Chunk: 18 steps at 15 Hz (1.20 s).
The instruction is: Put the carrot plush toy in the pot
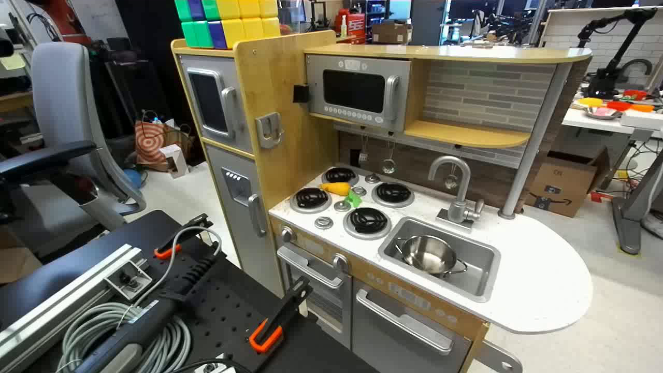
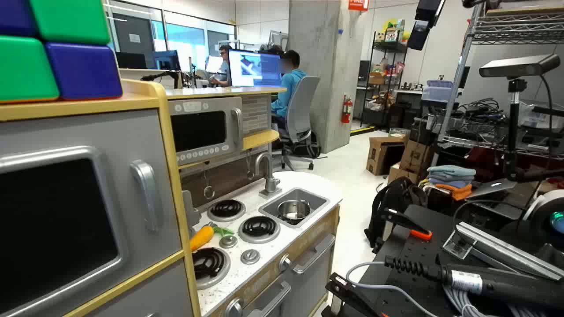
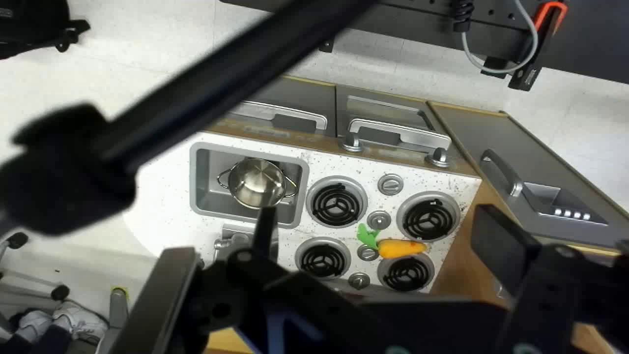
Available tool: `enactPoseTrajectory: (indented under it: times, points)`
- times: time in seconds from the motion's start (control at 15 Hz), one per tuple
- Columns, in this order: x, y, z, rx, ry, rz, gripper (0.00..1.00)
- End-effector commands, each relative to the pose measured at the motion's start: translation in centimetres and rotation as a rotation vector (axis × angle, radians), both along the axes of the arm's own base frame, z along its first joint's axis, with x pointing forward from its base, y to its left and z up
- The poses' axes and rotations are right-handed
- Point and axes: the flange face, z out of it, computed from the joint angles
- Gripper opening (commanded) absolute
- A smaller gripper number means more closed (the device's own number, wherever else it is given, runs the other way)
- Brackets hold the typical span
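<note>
The carrot plush toy lies on the stove top among the burners, partly over the rim of a burner, with its green leaves toward the sink side. It also shows in both exterior views. The shiny silver pot stands upright in the sink basin and looks empty; it shows in both exterior views. My gripper is open and empty in the wrist view, its fingers wide apart, high above the toy kitchen. I cannot make it out surely in the exterior views.
The faucet rises behind the sink basin. A microwave and a shelf overhang the back of the counter. A tall wooden side panel borders the burners. A black table with clamps and cable stands in front.
</note>
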Motion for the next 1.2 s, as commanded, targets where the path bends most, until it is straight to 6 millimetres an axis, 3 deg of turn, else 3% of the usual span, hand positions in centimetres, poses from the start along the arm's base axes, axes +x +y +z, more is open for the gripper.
enactPoseTrajectory:
  times: [0.0, 0.2, 0.47, 0.8, 0.93, 1.0, 1.13]
  points:
    - [0.0, 0.0, 0.1, 0.000, 0.001, 0.000, 1.00]
    - [2.4, 1.3, -2.3, -0.012, -0.099, -0.020, 1.00]
    - [7.6, 3.1, -7.8, 0.058, -0.185, -0.144, 1.00]
    - [12.3, 7.0, -13.7, 0.030, -0.234, -0.063, 1.00]
    - [11.8, 7.9, -14.1, 0.059, -0.110, -0.029, 1.00]
    - [11.2, 7.2, -14.6, 0.035, -0.165, -0.054, 1.00]
    - [11.6, 7.9, -15.0, 0.044, -0.121, -0.043, 1.00]
